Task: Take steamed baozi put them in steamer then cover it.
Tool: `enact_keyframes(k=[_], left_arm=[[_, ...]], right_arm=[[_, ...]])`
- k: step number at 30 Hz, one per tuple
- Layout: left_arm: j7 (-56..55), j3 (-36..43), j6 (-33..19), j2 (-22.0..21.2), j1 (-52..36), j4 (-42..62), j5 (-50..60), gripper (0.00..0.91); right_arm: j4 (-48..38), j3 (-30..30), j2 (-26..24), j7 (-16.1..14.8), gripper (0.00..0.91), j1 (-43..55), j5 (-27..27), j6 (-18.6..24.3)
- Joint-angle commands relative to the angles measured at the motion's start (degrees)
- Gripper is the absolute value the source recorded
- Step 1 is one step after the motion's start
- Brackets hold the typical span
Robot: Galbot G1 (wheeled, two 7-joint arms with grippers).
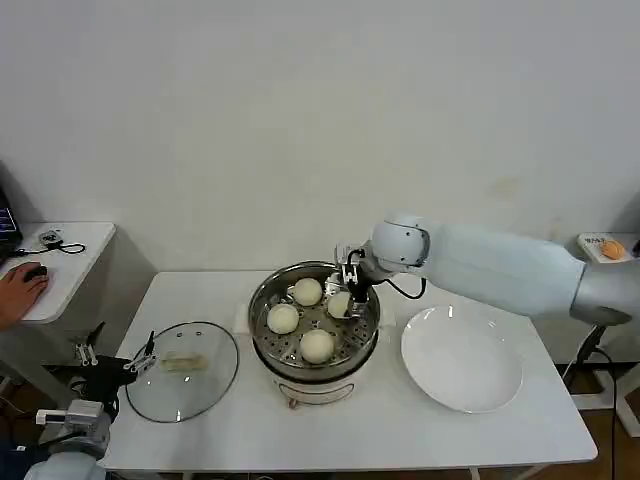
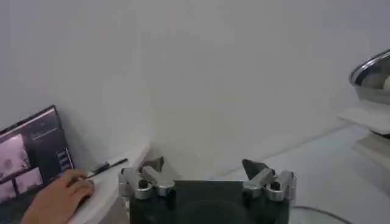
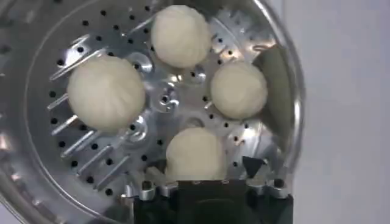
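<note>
The steamer (image 1: 262,306) stands mid-table, a shiny pot with a perforated tray (image 3: 91,158). Four steamed baozi lie on the tray (image 1: 307,291) (image 1: 340,303) (image 1: 283,318) (image 1: 317,345). My right gripper (image 1: 352,285) hangs over the pot's back right part, open. Its fingertips (image 3: 253,164) stand to either side of one baozi (image 3: 195,152) without touching it, and the other three baozi (image 3: 180,35) (image 3: 105,91) (image 3: 239,89) lie beyond. The cover (image 1: 183,368), a glass lid with a cream handle, lies flat on the table left of the pot. My left gripper (image 1: 110,360) (image 2: 203,165) is parked open off the table's left edge.
A white plate (image 1: 462,357) sits bare to the right of the steamer. A low side table (image 1: 70,260) with a mouse and cables stands to the left. A wall runs behind the table. The pot's rim (image 2: 372,70) shows at the edge of the left wrist view.
</note>
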Motion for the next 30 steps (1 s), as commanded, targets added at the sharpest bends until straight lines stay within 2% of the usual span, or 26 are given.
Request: enact_keyframes(k=[1, 3, 5, 6, 9, 11, 12, 13, 14, 15, 17, 18, 19, 21, 22, 24, 26, 27, 30], left_arm=[[-0.05, 0.8, -0.02, -0.33, -0.32, 0.32, 0.22, 0.907], [-0.03, 1.01, 0.0, -0.39, -0.35, 0.34, 0.22, 0.907], [-0.04, 1.39, 0.0, -0.44, -0.47, 0.32, 0.39, 0.907], [-0.04, 1.54, 0.02, -0.49, -0.49, 0.28, 0.45, 0.907], [-0.03, 1.89, 0.07, -0.66, -0.57, -0.1, 0.57, 0.907], [-0.05, 1.96, 0.06, -0.85, -0.59, -0.14, 0.58, 0.907], [-0.04, 1.98, 0.03, -0.93, -0.59, -0.02, 0.59, 0.907], [-0.07, 1.98, -0.04, -1.0, -0.59, 0.13, 0.62, 0.907], [-0.07, 2.0, -0.16, -1.05, -0.57, 0.26, 0.62, 0.907], [-0.13, 2.0, -0.32, -1.06, -0.5, 0.41, 0.61, 0.907], [-0.17, 1.98, -0.72, -0.99, -0.43, 0.71, 0.65, 0.907], [-0.29, 1.98, -0.96, -0.95, -0.48, 0.87, 0.63, 0.907], [-0.28, 1.98, -1.08, -0.96, -0.55, 1.04, 0.65, 0.907], [-0.16, 2.11, -2.06, -0.94, -0.82, 1.57, 1.18, 0.907], [0.04, 2.13, -2.94, -0.96, -0.84, 1.73, 1.92, 0.907], [0.65, 2.35, -5.52, -0.82, -0.8, 2.29, 4.35, 0.907], [0.6, 2.6, -6.77, -0.68, -0.65, 2.49, 4.99, 0.907], [0.37, 2.72, -7.47, -0.74, -0.76, 2.96, 6.35, 0.907], [-0.45, 3.5, -8.63, -0.93, -1.02, 3.86, 9.49, 0.907]], right_arm=[[13.41, 8.99, -10.21, 5.42, 0.907, -1.48, 3.07, 0.22], [16.15, 12.22, -13.35, 7.45, 0.907, -3.45, 4.23, -0.16], [18.27, 15.93, -17.11, 7.99, 0.907, -6.48, 3.35, -0.06], [18.37, 16.42, -17.35, 8.25, 0.907, -7.05, 3.04, 0.02], [20.25, 24.51, -21.35, 14.83, 0.907, -16.08, 1.0, 1.58], [21.89, 33.15, -23.12, 20.57, 0.907, -25.72, 0.78, 4.08], [22.83, 39.49, -23.74, 23.77, 0.907, -30.52, 0.27, 5.61], [23.83, 45.59, -24.14, 26.76, 0.907, -36.89, -1.56, 8.97], [24.64, 51.32, -24.03, 27.91, 0.907, -42.97, -4.36, 11.33], [25.62, 59.12, -23.32, 30.94, 0.907, -50.8, -6.66, 15.65], [27.11, 70.28, -21.28, 34.0, 0.907, -61.13, -10.83, 19.12], [28.51, 79.08, -17.7, 35.62, 0.907, -71.3, -15.77, 24.1], [29.13, 83.72, -15.69, 36.24, 0.907, -75.67, -17.14, 25.46], [30.55, 95.0, -9.09, 37.66, 0.907, -85.66, -21.71, 31.66], [30.86, 97.83, -7.2, 37.66, 0.907, -88.81, -23.33, 34.34], [32.15, 107.95, -1.55, 36.63, 0.907, -97.63, -28.51, 40.0], [33.28, 113.09, 1.73, 35.98, 0.907, -104.21, -29.42, 43.14], [34.23, 117.34, 5.63, 34.64, 0.907, -107.17, -28.19, 43.27], [34.99, 122.84, 11.35, 32.83, 0.907, -112.15, -23.82, 43.47]])
